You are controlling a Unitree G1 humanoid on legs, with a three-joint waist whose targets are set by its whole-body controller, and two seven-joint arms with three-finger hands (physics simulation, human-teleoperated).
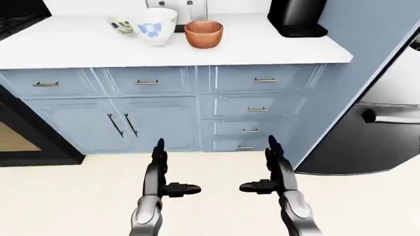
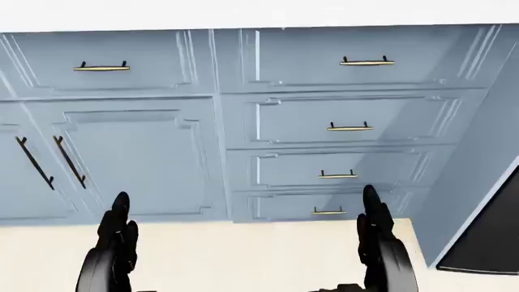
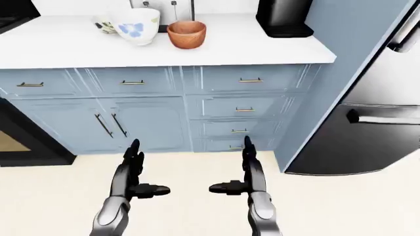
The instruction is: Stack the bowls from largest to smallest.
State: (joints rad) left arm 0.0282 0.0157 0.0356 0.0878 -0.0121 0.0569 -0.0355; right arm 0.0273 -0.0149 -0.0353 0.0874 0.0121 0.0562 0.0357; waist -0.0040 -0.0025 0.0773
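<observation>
Three bowls stand on the white counter (image 1: 79,46) at the top of the left-eye view: a small patterned bowl (image 1: 121,25) at the left, a larger white bowl with a blue flower (image 1: 156,25) beside it, and a brown wooden bowl (image 1: 203,33) to the right. They stand side by side. My left hand (image 1: 164,169) and right hand (image 1: 270,167) are low in the view, over the floor, far below the counter. Both are open and empty, fingers up and thumbs turned inward.
Blue cabinets and drawers (image 1: 256,105) fill the space under the counter. A black appliance (image 1: 297,17) stands at the counter's right end. A steel fridge (image 1: 384,118) is at the right, a dark oven (image 1: 19,142) at the left. Cream floor (image 1: 65,201) lies below.
</observation>
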